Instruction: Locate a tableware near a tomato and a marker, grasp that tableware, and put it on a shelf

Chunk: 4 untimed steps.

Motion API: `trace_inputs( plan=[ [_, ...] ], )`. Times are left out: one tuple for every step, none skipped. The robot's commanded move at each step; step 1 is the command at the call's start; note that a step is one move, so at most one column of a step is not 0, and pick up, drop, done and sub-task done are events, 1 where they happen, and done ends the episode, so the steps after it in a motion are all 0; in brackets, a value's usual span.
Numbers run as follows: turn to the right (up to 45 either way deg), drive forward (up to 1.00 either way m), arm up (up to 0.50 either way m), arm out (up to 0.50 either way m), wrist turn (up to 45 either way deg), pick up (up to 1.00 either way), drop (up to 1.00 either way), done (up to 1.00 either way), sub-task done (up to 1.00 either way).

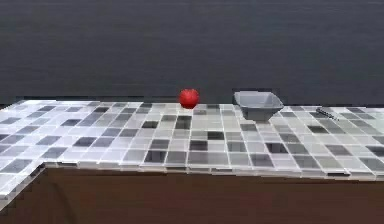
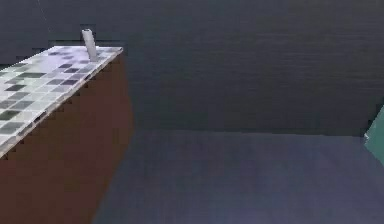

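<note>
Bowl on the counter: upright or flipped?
Upright: the bowl has its rim facing up, narrower base on the tiled counter.

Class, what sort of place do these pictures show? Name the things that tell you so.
Probably a kitchen: a long counter topped with grey and white tiles, with a tomato and a grey bowl standing on it.

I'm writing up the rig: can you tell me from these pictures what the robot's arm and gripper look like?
I can't tell their colours, shapes or markings from these pictures. What I see is a grey-checkered tiled counter with a red tomato and a grey bowl, and a small grey upright object near the counter's corner.
</note>
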Motion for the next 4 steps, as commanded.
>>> trace_inputs(
  plan=[
    [45.0, 0.0, 0.0, 0.0, 0.0, 0.0, 0.0, 0.0, 0.0],
    [45.0, 0.0, 0.0, 0.0, 0.0, 0.0, 0.0, 0.0, 0.0],
    [0.0, 0.3, 0.0, 0.0, 0.0, 0.0, 0.0, 0.0, 0.0],
    [-45.0, 0.0, 0.0, 0.0, 0.0, 0.0, 0.0, 0.0, 0.0]
  ],
)
